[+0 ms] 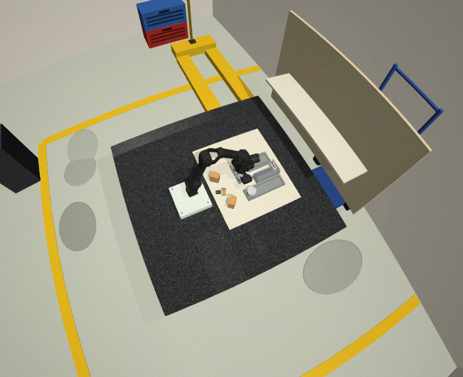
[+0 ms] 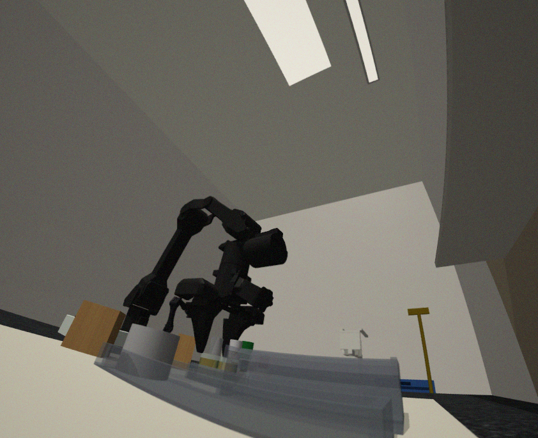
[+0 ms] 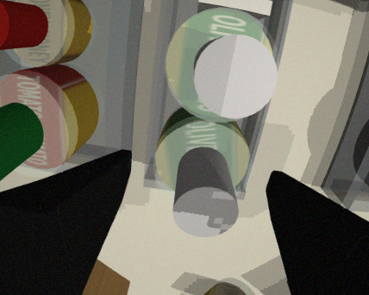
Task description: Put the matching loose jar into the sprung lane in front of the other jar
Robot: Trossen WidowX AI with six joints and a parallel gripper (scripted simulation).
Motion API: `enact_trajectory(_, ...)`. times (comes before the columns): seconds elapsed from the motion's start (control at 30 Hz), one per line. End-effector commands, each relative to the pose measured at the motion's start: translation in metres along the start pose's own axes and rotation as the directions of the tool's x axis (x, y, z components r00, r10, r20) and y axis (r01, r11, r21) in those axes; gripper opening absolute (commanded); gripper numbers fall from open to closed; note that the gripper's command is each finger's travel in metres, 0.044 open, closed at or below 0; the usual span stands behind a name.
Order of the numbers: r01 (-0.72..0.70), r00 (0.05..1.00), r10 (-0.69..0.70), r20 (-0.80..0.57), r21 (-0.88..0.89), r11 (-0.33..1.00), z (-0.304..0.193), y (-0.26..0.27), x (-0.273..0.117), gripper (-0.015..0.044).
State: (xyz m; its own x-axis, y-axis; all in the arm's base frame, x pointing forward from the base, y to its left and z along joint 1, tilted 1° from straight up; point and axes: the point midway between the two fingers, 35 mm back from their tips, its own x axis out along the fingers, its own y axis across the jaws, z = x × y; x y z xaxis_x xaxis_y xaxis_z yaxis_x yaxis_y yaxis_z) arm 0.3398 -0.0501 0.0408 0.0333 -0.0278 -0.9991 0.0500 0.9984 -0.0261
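My gripper (image 3: 201, 171) (image 2: 213, 352) is open, one finger on each side of the front olive jar (image 3: 205, 211), with gaps to both fingers in the wrist view. This jar has a green label and a tall grey cap and appears upright at the front end of the sprung lane (image 1: 266, 174). The rear olive jar (image 3: 184, 65), with a matching green label and a pale cap, stands directly behind it; the two appear to touch. The front stop is hard to make out around the front jar's base. The pusher plate cannot be seen clearly.
A tomato jar (image 3: 48, 116) with a green cap and a chutney jar (image 3: 41, 36) with a red cap stand in the lane to the left. A grey cylinder (image 1: 251, 191) (image 2: 149, 351) stands in the other neighbouring lane. Orange blocks (image 1: 214, 176) (image 1: 231, 201) stand nearer the arm's base.
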Motion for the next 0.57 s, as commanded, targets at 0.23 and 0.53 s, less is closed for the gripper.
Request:
enact_trajectory(0.23, 0.001, 1.000, -0.001, 0.006, 0.002, 1.000, -0.006, 0.000, -0.010, 0.0293)
enact_trajectory(0.53, 0.001, 1.000, -0.001, 0.003, 0.002, 1.000, -0.037, -0.001, -0.011, 0.0293)
